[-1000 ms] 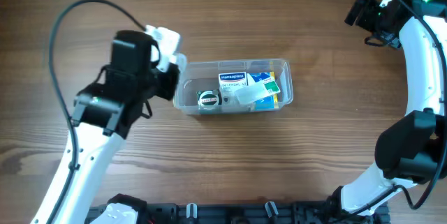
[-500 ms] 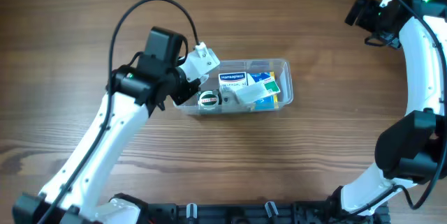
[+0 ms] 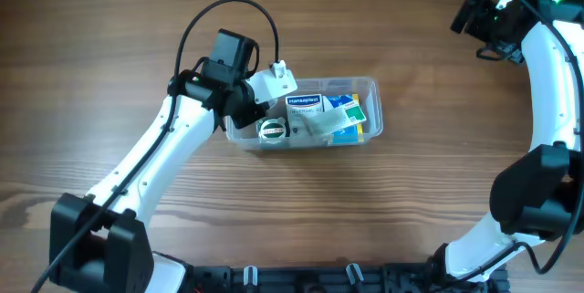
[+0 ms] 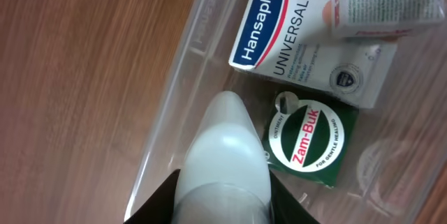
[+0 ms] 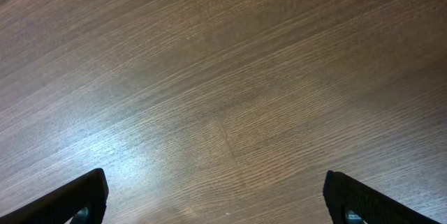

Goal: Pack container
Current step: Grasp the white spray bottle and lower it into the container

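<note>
The container [image 3: 369, 83] is a clear rectangular tub in the middle of the table. It holds a Hansaplast box [image 3: 305, 103], a square green Zam-Buk box [image 3: 272, 130], a blue and yellow box [image 3: 350, 110] and a white and green box. My left gripper [image 3: 265, 92] is shut on a white bottle [image 3: 276, 80] over the tub's left end. In the left wrist view the white bottle [image 4: 225, 153] hangs above the tub's wall [image 4: 183, 77], beside the Zam-Buk box [image 4: 307, 137] and the Hansaplast box [image 4: 293, 39]. My right gripper [image 3: 467, 17] is open and empty at the far right [image 5: 223, 199].
The wooden table [image 3: 411, 202] surrounds the tub. My left arm [image 3: 146, 170] stretches from the front left to the tub. My right arm [image 3: 552, 83] stands along the right edge.
My left arm has swung right with the white bottle, from beside the tub's left end to over it. The right arm has not moved.
</note>
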`<action>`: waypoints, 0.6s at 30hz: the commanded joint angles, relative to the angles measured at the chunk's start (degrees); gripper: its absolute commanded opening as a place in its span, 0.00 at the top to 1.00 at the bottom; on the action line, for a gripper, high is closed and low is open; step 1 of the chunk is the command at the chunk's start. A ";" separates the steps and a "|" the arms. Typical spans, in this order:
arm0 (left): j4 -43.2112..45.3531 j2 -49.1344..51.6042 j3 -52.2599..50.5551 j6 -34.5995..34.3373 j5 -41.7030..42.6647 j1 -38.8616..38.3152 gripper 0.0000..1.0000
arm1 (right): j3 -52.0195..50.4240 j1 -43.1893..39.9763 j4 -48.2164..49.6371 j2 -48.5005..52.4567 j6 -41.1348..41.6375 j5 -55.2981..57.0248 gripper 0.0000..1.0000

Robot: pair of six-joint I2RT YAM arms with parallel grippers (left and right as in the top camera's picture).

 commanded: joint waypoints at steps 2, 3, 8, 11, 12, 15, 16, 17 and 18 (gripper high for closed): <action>1.53 0.68 0.31 1.79 0.55 -0.20 0.73 | 0.98 0.20 0.13 -1.51 0.42 -0.28 0.00; 1.79 1.05 0.31 1.77 0.57 -0.20 0.73 | 0.98 0.20 0.13 -1.51 0.44 -0.28 0.00; 2.82 3.61 0.31 1.77 0.52 -0.20 0.74 | 0.98 0.20 0.13 -1.51 0.44 -0.28 0.00; 3.19 4.66 0.31 1.77 0.55 -0.20 0.74 | 0.98 0.20 0.13 -1.51 0.44 -0.28 0.00; 3.17 4.79 0.31 1.77 0.55 -0.20 0.74 | 0.98 0.20 0.13 -1.53 0.46 -0.28 0.00; 3.19 5.07 0.31 1.77 0.55 -0.17 0.72 | 0.98 0.20 0.13 -1.53 0.44 -0.28 0.00; 3.19 5.07 0.31 1.77 0.59 -0.20 0.72 | 0.98 0.20 0.13 -1.51 0.44 -0.28 0.00; 3.19 5.07 0.31 1.77 0.87 -0.20 0.72 | 0.98 0.20 0.13 -1.51 0.44 -0.28 0.00; 3.17 5.18 0.31 1.77 1.64 -0.20 0.72 | 0.98 0.20 0.13 -1.51 0.42 -0.28 0.00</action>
